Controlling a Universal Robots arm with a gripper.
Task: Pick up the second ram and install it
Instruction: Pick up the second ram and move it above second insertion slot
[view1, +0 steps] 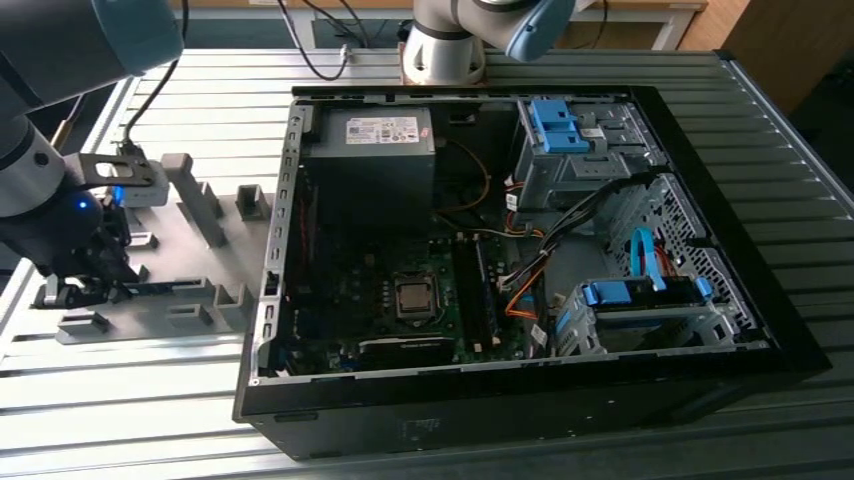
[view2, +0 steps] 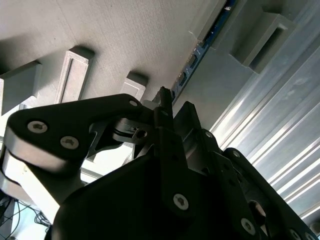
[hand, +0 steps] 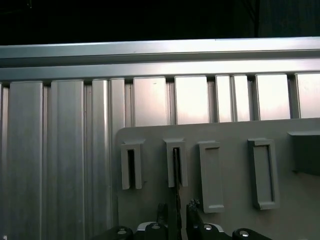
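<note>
The second ram (view2: 202, 48) is a thin blue-green board standing on edge in slotted holders of a grey fixture plate (view1: 200, 265) on the exterior view's left. In the first wrist view the ram (hand: 176, 170) appears edge-on as a thin dark line. It runs from a holder slot down between the fingertips. My gripper (hand: 176, 211) straddles one end of it, with a small gap showing on each side, so it is open. In the second wrist view the gripper (view2: 175, 102) sits at the end of the stick. In the exterior view the gripper (view1: 83, 288) hangs low over the plate's near corner.
An open black computer case (view1: 747, 330) lies to the right of the fixture, with its motherboard's memory slots (view1: 470, 290) near the middle. Blue drive-bay latches (view1: 558, 125) are at the far side. Upright grey blocks (view1: 200, 205) stand on the fixture. The table is ribbed aluminium (hand: 60, 150).
</note>
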